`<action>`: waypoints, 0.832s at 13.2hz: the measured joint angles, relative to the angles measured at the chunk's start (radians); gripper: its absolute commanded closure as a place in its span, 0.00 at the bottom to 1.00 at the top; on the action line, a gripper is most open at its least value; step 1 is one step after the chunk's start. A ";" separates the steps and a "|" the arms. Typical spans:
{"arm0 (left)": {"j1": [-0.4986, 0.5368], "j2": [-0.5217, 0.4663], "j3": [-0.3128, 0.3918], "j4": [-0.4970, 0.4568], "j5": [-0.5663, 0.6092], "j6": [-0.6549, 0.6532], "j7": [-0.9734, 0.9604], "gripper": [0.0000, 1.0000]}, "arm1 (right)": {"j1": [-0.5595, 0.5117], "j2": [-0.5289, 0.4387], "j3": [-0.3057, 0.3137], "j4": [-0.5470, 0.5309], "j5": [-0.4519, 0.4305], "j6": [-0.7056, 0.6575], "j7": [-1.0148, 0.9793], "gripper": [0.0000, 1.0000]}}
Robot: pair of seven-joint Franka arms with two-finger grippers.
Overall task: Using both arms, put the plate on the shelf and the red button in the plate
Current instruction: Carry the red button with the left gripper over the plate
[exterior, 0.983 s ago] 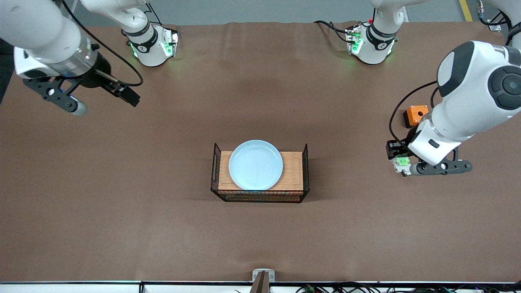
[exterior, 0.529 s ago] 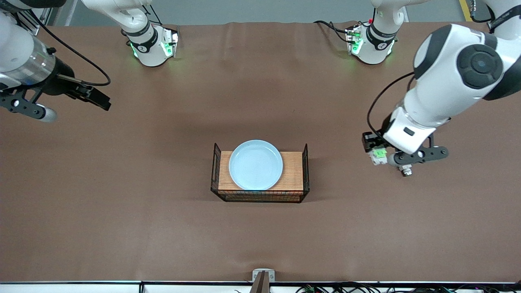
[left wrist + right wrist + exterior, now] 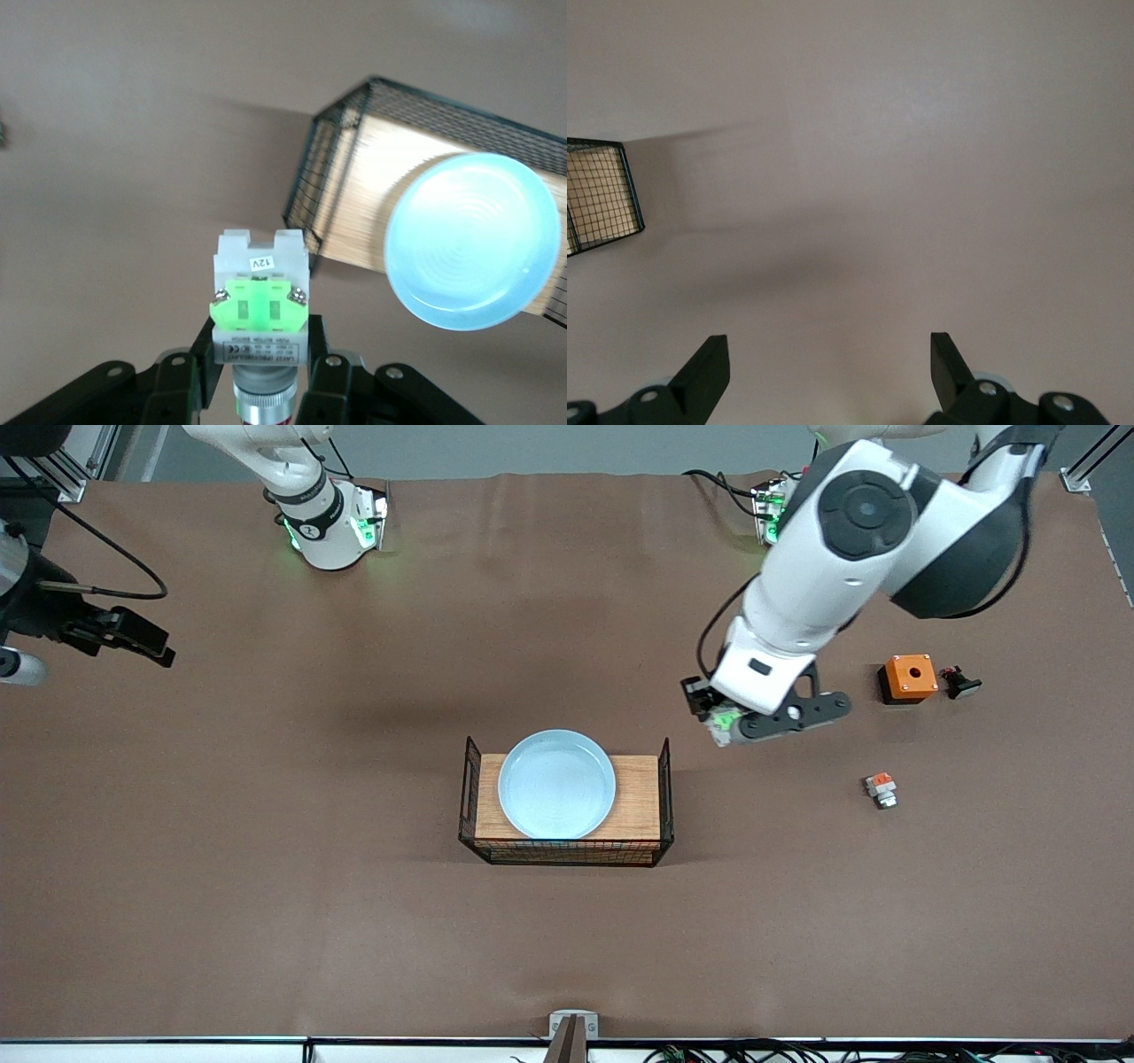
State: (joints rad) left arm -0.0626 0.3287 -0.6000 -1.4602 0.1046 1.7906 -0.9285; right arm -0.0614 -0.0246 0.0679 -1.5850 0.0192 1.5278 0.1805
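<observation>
Now the left gripper (image 3: pixel 728 731) pinches the red button (image 3: pixel 260 305), aloft over bare table just beside the wire basket (image 3: pixel 663 802), toward the left arm's end. Plate (image 3: pixel 556 784) sits inside that basket. Right gripper (image 3: pixel 828 367) moves, fingers spread, over the right arm's end.

A robotics lab bench, set up for recording.

My worktop (image 3: pixel 266 921) is one wide surface under plain brown sheeting, with both my arm bases bolted along its top edge, green status lights glowing on them and cables trailing off. An aluminium frame rail (image 3: pixel 75 478) shows at the corner by my right arm's end, and a bundle of wiring (image 3: pixel 797 1052) runs along the edge nearest the front camera beside a small mount bracket (image 3: pixel 573 1027). The few props look staged: a wire basket (image 3: pixel 567 855) with a wooden floor, industrial push-button parts.
</observation>
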 measured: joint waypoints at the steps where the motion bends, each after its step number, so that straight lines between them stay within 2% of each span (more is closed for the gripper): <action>1: -0.027 0.023 0.001 0.017 0.000 0.001 -0.037 1.00 | -0.009 0.000 0.000 0.004 0.001 0.009 -0.008 0.00; 6: -0.164 0.124 0.036 0.067 0.037 0.054 -0.201 1.00 | -0.014 0.005 0.001 0.056 0.002 0.018 -0.012 0.00; 10: -0.215 0.207 0.049 0.118 0.042 0.144 -0.267 1.00 | -0.014 0.024 0.003 0.087 0.003 0.018 -0.012 0.00; 11: -0.234 0.228 0.070 0.126 0.045 0.165 -0.267 1.00 | -0.014 0.026 0.005 0.089 0.003 0.018 -0.012 0.00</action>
State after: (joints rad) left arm -0.2965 0.5568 -0.5296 -1.3337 0.1497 1.9554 -1.1960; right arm -0.0751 0.0017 0.0725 -1.4962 0.0219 1.5457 0.1683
